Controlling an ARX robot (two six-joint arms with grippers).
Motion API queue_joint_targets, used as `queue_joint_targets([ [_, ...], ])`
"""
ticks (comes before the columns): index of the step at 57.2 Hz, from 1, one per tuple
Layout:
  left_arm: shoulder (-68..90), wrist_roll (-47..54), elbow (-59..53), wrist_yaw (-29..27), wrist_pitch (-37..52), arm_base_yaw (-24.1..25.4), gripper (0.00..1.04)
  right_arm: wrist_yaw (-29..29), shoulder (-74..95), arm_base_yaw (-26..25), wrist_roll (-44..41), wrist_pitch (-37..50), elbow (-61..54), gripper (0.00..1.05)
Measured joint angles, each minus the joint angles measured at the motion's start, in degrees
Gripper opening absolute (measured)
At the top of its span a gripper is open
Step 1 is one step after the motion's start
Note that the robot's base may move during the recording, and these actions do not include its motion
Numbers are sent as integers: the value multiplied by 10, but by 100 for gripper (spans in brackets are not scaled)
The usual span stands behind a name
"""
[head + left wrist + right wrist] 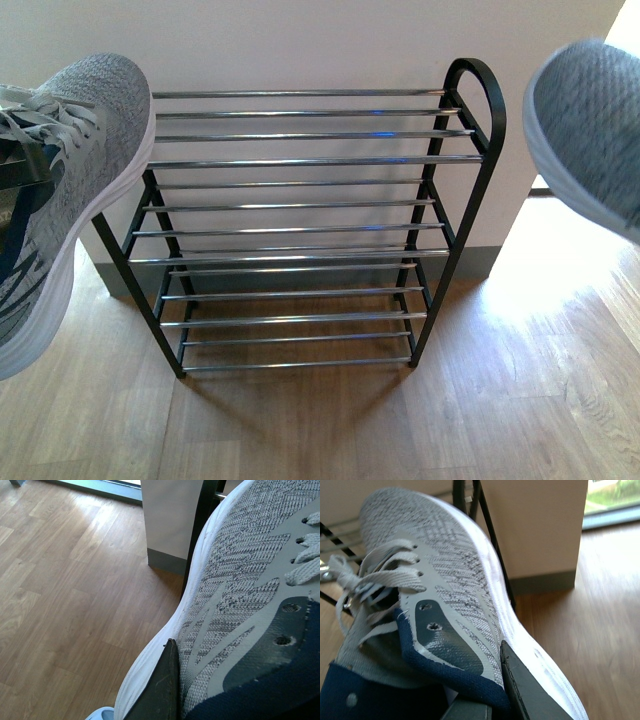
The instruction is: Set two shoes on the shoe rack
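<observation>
One left sneaker point(70, 170) firm in left fingers point(160, 692), one right sneaker point(590, 130) firm in right fingers point(525, 692), one shoe rack point(300, 160) between.

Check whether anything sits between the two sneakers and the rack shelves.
Nothing visible does. Every shelf of the rack is bare; the left sneaker hangs by its left end, the right sneaker off its right end.

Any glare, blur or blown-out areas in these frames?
Front view: sunlight blows out the wooden floor right of the chrome-rod shoe rack; the right grey knit sneaker is soft. Right wrist view: window overexposed, floor blurred. Left wrist view: floor glare, left grey knit sneaker sharp.
</observation>
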Motion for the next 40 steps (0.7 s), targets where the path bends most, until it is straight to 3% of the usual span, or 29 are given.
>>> queue_joint_targets([
  [7, 0, 0, 0, 0, 0, 0, 1, 52, -4, 56, 32, -56, 49, 1],
  [24, 0, 0, 0, 0, 0, 0, 1, 218, 127, 257, 141, -156, 261, 1],
  [40, 0, 0, 0, 0, 0, 0, 1, 341, 314, 336, 198, -236, 461, 1],
])
